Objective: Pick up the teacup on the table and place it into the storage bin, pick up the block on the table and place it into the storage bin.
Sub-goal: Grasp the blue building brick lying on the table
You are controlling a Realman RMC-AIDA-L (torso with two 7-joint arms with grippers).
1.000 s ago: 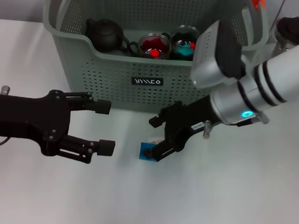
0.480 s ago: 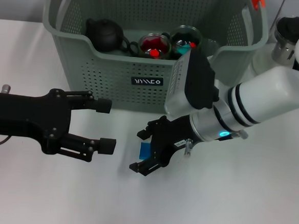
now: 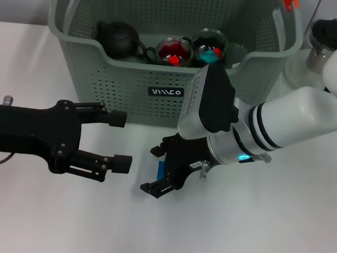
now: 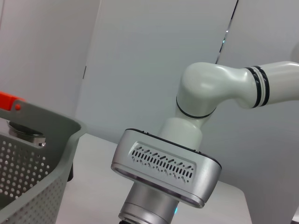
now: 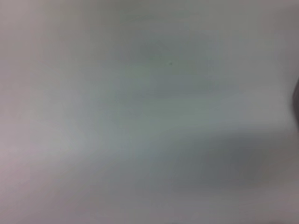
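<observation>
The right gripper [image 3: 155,169] is down at the white table [image 3: 265,237], just in front of the storage bin [image 3: 130,95], with its two dark fingers spread apart and the blue block [image 3: 161,168] lying on the table between them; only a sliver of the block shows past the wrist, so whether either finger touches it cannot be told, but the jaws stand open and have not closed on it; the low, straddling posture looks like the set-up for a pinch from both sides, which would be the sensible way to take so small and flat a thing off a bare surface. The left gripper [image 3: 118,141] hovers over the table to the robot's left of the block, well apart from it, its fingers wide open and holding nothing (it appears to be waiting out of the way so the two arms do not cross). Inside the bin a dark teapot [image 3: 118,38] sits beside two glass cups [image 3: 175,51] with red and teal contents, so the teacup half of the task seems already done and the block is what remains; a glass jar with a dark lid [image 3: 330,33] stands outside the bin, behind the right arm; the right wrist view shows only blank table and adds nothing about the grip.
</observation>
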